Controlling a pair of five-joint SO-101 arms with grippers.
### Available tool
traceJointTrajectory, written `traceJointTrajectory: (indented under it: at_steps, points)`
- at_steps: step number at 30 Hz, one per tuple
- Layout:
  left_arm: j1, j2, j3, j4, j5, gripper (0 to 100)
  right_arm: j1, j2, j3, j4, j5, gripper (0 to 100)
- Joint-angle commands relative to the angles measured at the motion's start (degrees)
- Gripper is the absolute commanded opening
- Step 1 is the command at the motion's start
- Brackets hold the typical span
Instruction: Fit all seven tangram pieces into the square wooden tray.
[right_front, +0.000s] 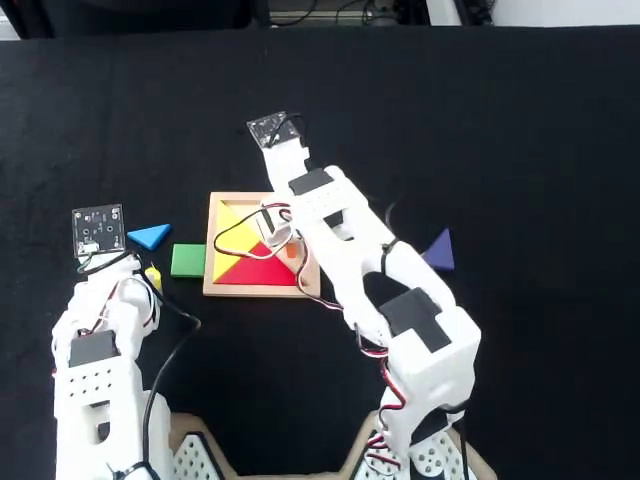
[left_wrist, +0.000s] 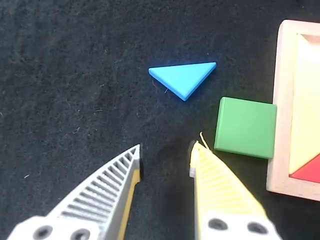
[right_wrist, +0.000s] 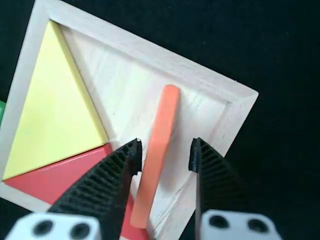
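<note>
Right wrist view: my right pincer (right_wrist: 165, 150) is released. Its jaws stand parted astride the orange piece (right_wrist: 167, 110), with a clear gap on one side and almost none on the other. The orange piece stands on its edge, tilted, inside the square wooden tray (right_wrist: 150, 56). Its lower end is near the red triangle (right_wrist: 65, 177). The yellow triangle (right_wrist: 55, 110) lies flat beside that, and bare tray floor is open around the orange piece.

My left pincer (left_wrist: 166, 150) is also released and empty, low over the black table (right_front: 500, 120). The green square (left_wrist: 246, 127) lies just beside one fingertip, and the blue triangle (left_wrist: 184, 77) lies a little beyond. Both pieces are outside the tray. The purple triangle (right_front: 438, 250) lies well apart on the far side of my right arm (right_front: 340, 240).

Risks noted:
- The orange piece is not lying flat. Unsupported, it could fall onto the red triangle or lean on the rim instead of seating.
- If the jaws close off-centre on so thin an edge, the piece may twist or pop out.
- A sideways drift of the left fingertip would push the green square against the tray wall.

Pose: the right arm is stretched forward over the tray with the wrist pitched steeply down. My left arm (right_front: 100, 330) is drawn in, with its pincer pointing down beside the tray.
</note>
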Motion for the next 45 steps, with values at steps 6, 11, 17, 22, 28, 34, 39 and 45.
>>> traceJointTrajectory:
  at_steps: [6,11,17,22,28,34,39,45]
  points:
    - [0.66,-0.79,-0.48,-0.97,0.09,17,-0.53,-0.84,-1.63,0.53,2.29,16.6]
    - [0.66,-0.79,-0.48,-0.97,0.09,17,0.70,-0.75,-2.33,0.53,4.75,16.6]
    - [0.66,-0.79,-0.48,-0.97,0.09,17,3.43,-0.84,-3.65,2.37,5.89,16.6]
    - [0.66,-0.79,-0.48,-0.97,0.09,17,5.45,-0.84,-6.81,5.45,7.21,16.6]
    - [0.66,-0.79,-0.48,-0.97,0.09,17,5.19,-0.75,-9.80,7.03,7.21,16.6]
    - [0.66,-0.79,-0.48,-0.97,0.09,17,5.10,-0.31,-9.45,4.84,7.21,16.6]
    - [0.66,-0.79,-0.48,-0.97,0.09,17,5.10,-0.13,-9.36,5.01,7.21,16.6]
    - [0.66,-0.79,-0.48,-0.97,0.09,17,2.11,3.03,-9.63,3.43,7.21,16.6]
